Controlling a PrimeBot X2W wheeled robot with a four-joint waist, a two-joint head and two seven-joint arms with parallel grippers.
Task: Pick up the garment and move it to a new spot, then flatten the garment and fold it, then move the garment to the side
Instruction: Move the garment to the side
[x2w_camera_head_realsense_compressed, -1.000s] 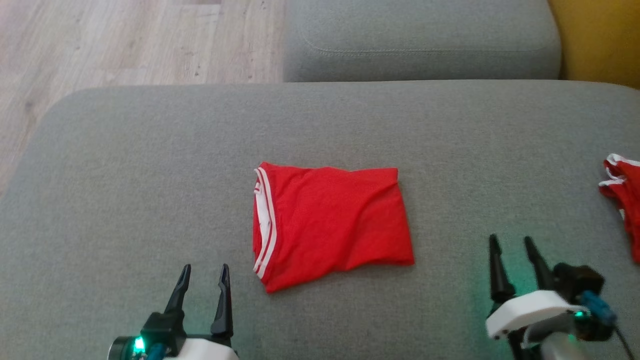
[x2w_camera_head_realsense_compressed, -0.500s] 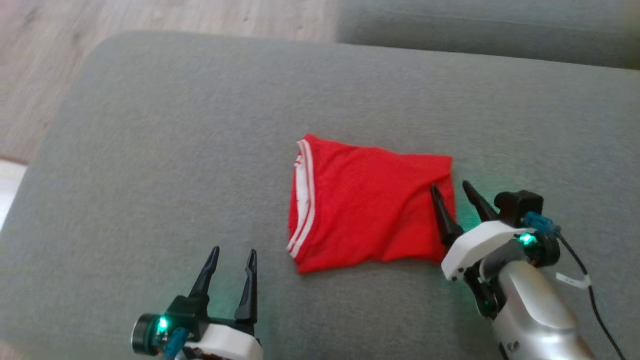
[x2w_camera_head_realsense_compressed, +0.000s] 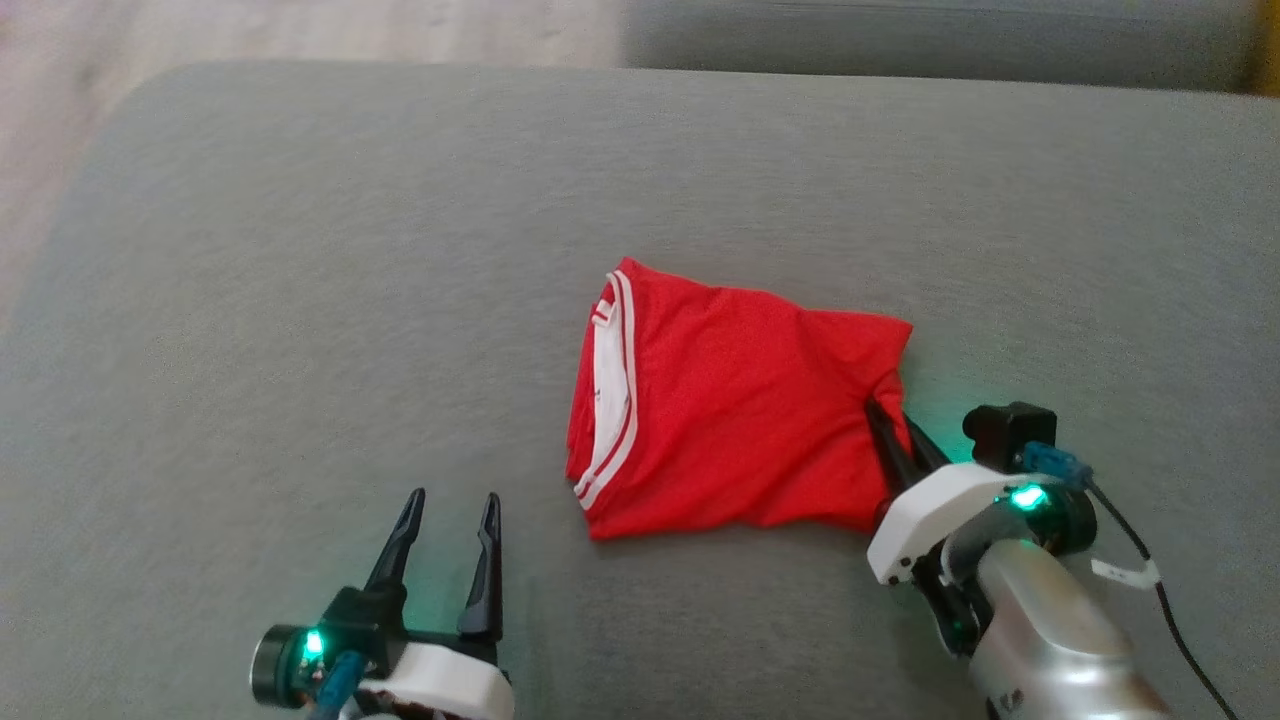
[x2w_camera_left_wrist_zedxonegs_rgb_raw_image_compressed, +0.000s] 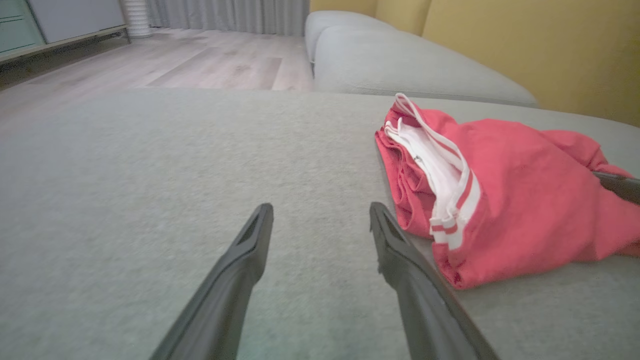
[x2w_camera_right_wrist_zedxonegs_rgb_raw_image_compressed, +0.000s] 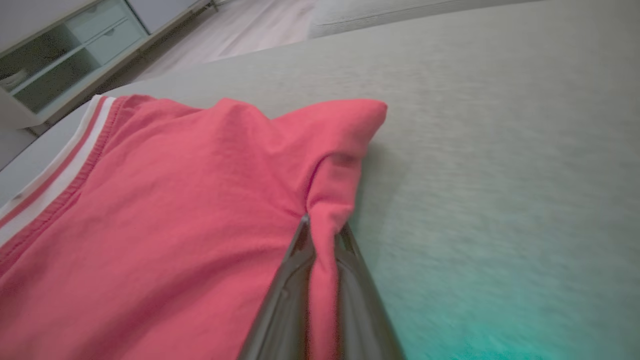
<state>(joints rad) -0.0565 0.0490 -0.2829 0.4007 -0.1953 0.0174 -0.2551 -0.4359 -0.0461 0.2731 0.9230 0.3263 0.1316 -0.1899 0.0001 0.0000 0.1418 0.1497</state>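
The right gripper (x2w_camera_head_realsense_compressed: 892, 420), two long dark fingers on a white wrist shell, is pinching the near right edge of the folded red fabric garment with white striped trim (x2w_camera_head_realsense_compressed: 730, 420). In the right wrist view, the right gripper (x2w_camera_right_wrist_zedxonegs_rgb_raw_image_compressed: 324, 225) is pressing its fingers together on a ridge of red cloth, and the garment (x2w_camera_right_wrist_zedxonegs_rgb_raw_image_compressed: 175, 200) is puckering toward the pinch. Beyond the fingertips, the far corner is standing up slightly. The rest of the garment is lying flat on the broad grey woven sofa cushion (x2w_camera_head_realsense_compressed: 300, 250), spreading away to the left of this gripper, with the striped trim on the side farthest from it.

The left gripper (x2w_camera_head_realsense_compressed: 452, 497) is hovering low over bare cushion with its fingers spread wide and nothing between them. In the left wrist view, the left gripper (x2w_camera_left_wrist_zedxonegs_rgb_raw_image_compressed: 320, 207) is pointing along the cushion (x2w_camera_left_wrist_zedxonegs_rgb_raw_image_compressed: 125, 175). The garment (x2w_camera_left_wrist_zedxonegs_rgb_raw_image_compressed: 525, 200) is lying just to the right of its right finger, striped trim nearest.
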